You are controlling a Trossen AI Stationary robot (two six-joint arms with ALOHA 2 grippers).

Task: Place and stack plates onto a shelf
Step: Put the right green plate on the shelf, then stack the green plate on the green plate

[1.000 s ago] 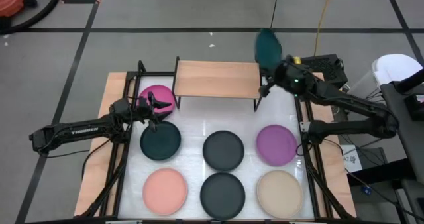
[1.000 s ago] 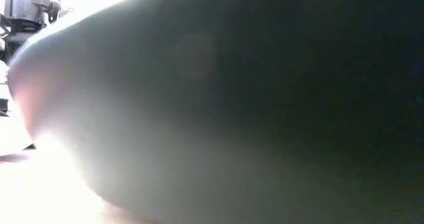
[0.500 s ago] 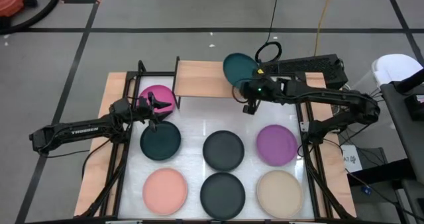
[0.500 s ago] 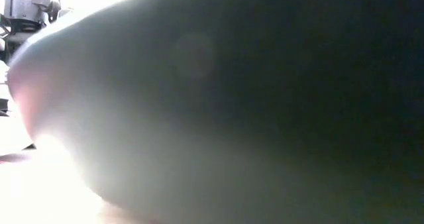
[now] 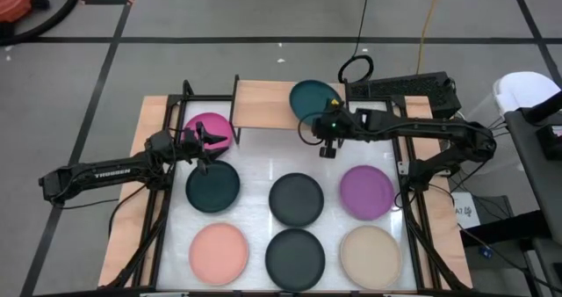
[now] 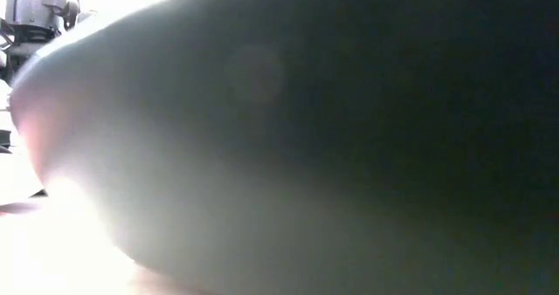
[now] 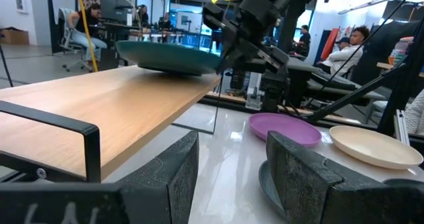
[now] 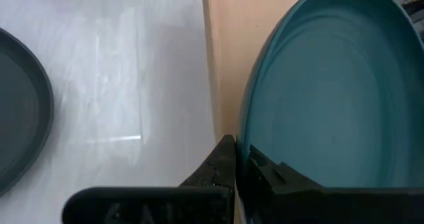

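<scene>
Since a second ago the right tool (image 5: 328,127) has swung inward from beyond the shelf's (image 5: 263,105) far right corner, and the teal plate (image 5: 314,98) pinched by its rim now hangs just over the board's right end, slightly tilted. Nearer than that tool on the counter (image 5: 255,161) lie a purple plate (image 5: 366,191), beige plate (image 5: 371,254) and two black plates (image 5: 296,199). Left tool (image 5: 207,141), fingers parted and empty, waits between the magenta plate (image 5: 209,126) and a second teal plate (image 5: 212,188); the salmon plate (image 5: 219,253) lies nearer still
</scene>
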